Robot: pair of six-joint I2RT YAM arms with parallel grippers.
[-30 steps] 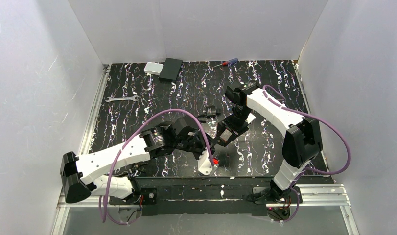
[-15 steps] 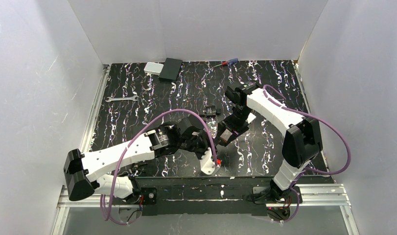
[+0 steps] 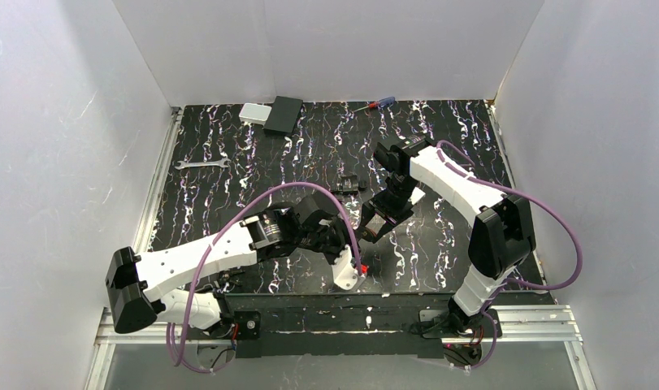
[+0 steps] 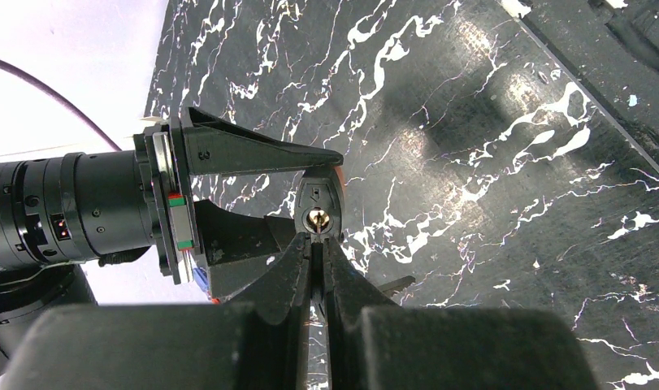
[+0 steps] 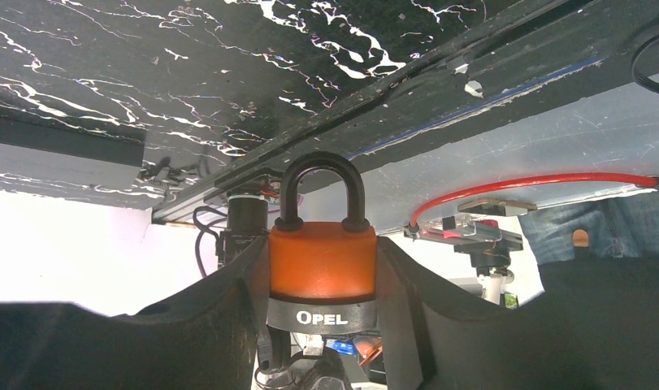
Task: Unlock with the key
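- Two fingers (image 5: pixel 228 309) of the right tool (image 5: pixel 322 280) clamp the orange Opel padlock (image 5: pixel 322 260) above the desk (image 5: pixel 106 49).
- Left tool (image 4: pixel 318 248) pinches the tiny key (image 4: pixel 316 233) at the keyway (image 4: pixel 316 217).
- Key seems light, stiff, slippery; best gripped by its head.

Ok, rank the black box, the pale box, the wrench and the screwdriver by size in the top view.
1. black box
2. pale box
3. wrench and screwdriver: both thin, too alike to rank.
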